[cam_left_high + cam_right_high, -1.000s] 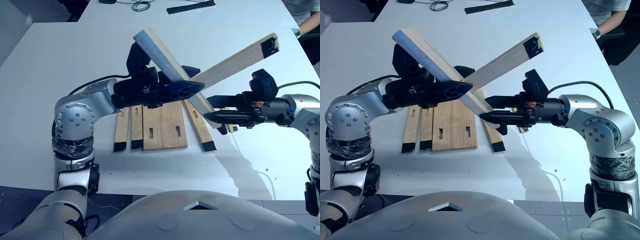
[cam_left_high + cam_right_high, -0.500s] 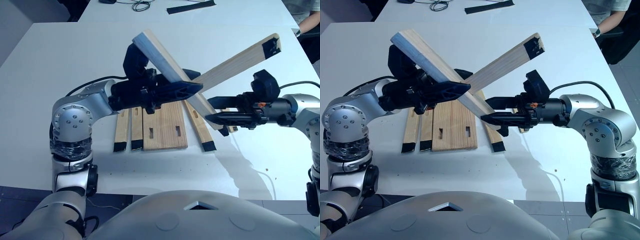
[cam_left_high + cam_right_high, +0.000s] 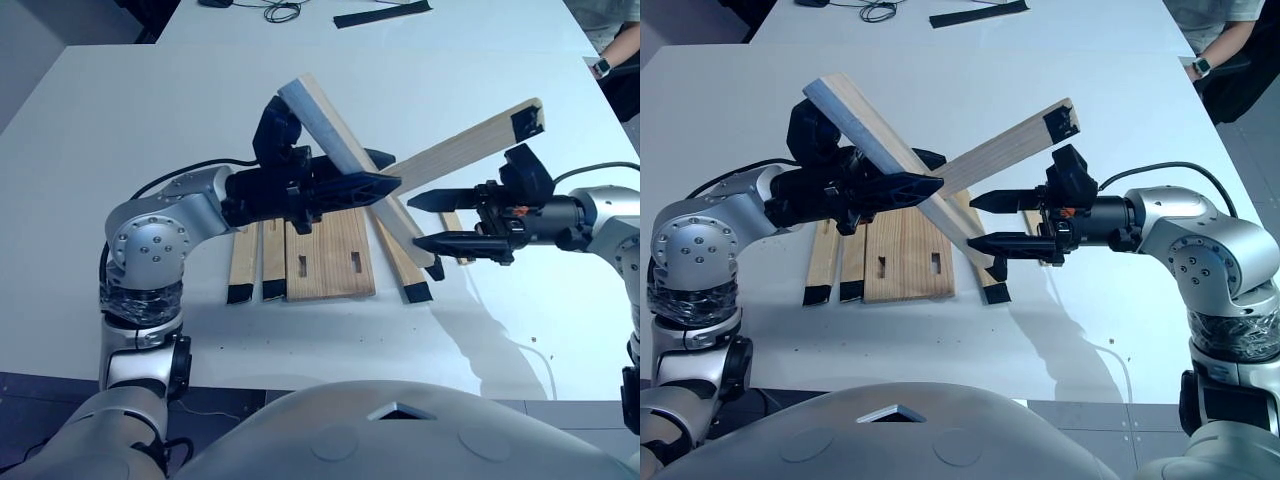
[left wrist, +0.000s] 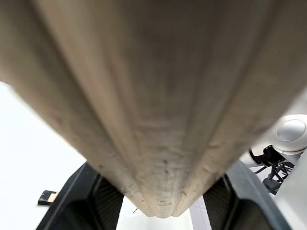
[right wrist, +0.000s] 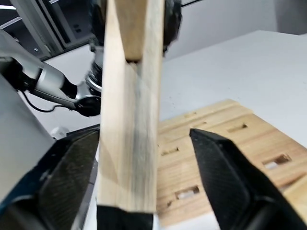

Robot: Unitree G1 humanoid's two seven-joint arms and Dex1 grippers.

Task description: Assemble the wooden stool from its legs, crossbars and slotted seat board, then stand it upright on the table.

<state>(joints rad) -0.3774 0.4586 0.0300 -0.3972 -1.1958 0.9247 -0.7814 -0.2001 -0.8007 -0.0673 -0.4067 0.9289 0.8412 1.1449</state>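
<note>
The right gripper (image 3: 414, 222) has opened around the crossed legs (image 3: 320, 115) mid-frame, the left gripper (image 3: 382, 176) clamps them, and seat board (image 3: 330, 255) and spare sticks (image 3: 243, 260) below lie unjoined.

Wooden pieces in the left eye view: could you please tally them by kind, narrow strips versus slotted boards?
Crossed strips in the left gripper: 2
Flat strips on the table: 4, one partly behind the right gripper
Slotted seat board: 1
Total: 7
</note>
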